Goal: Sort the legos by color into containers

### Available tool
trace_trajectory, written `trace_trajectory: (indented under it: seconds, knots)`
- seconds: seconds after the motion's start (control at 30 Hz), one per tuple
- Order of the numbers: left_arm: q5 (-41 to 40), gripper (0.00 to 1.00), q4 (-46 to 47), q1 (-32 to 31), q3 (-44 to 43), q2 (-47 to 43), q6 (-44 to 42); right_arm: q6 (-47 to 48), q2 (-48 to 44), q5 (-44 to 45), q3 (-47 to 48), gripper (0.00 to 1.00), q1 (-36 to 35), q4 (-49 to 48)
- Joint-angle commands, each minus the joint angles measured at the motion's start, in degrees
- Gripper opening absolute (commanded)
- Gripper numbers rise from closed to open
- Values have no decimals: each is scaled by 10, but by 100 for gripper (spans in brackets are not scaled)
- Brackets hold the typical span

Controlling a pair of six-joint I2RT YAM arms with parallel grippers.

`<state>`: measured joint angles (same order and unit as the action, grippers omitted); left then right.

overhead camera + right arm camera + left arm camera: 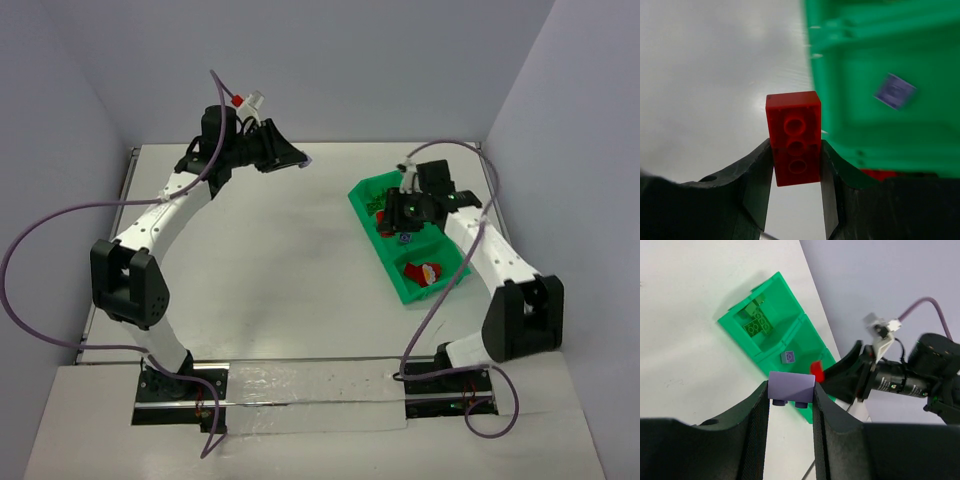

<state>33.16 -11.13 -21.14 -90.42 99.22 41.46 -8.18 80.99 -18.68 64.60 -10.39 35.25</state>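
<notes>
The long green tray [396, 278] lies at the right of the table. Its far compartment holds green bricks [758, 323], its middle one a small purple brick [788, 357], its near one red bricks [424, 272]. My left gripper [791, 391] is shut on a purple brick [791, 386] and held high over the table's far side [297, 160], left of the tray. My right gripper [796, 146] is shut on a red brick [794, 136] and hovers at the tray's left edge [390, 218]. The tray [865, 130] and the small purple brick [895, 91] show in the right wrist view.
Grey walls close the table at the back and right, near the tray. Purple cables loop from both arms. A taped strip [310, 395] runs along the near edge between the arm bases.
</notes>
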Motion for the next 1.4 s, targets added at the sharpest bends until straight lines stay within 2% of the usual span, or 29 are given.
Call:
trace_trajectory:
  seconds: [0.0,0.1,0.2,0.3,0.43,0.5,0.57,0.6,0.67,0.73,0.77,1.03,1.37]
  knots:
    - [-15,0,-40,-21,-38,12,-32,-147,-119,268,-83,0,55,-62]
    - [-12,0,-56,-34,-46,22,-44,-199,-171,330,-127,0,79,-62]
    - [6,0,-102,-60,-96,56,-75,-239,-213,362,-169,0,93,-59]
    - [15,0,-148,-83,-143,93,-100,-266,-226,371,-195,4,98,-52]
    - [64,0,-120,-93,-152,114,-68,-280,-218,358,-219,7,100,-62]
    - [60,0,-122,-102,-164,124,-68,-295,-213,363,-227,8,100,-58]
    - [44,0,-141,-113,-177,135,-84,-300,-215,363,-234,17,100,-59]
    - [40,0,-146,-116,-181,137,-88,-300,-216,362,-235,27,100,-60]
    - [26,0,-163,-126,-188,145,-100,-297,-218,359,-238,55,100,-65]
    - [19,0,-169,-133,-194,153,-104,-291,-216,354,-233,69,100,-64]
    - [15,0,-171,-140,-201,160,-105,-287,-215,352,-230,73,100,-64]
    - [12,0,-161,-184,-262,224,-100,-254,-219,357,-191,78,100,-35]
    - [-23,0,-120,-235,-399,362,-72,-226,-293,390,-142,78,100,4]
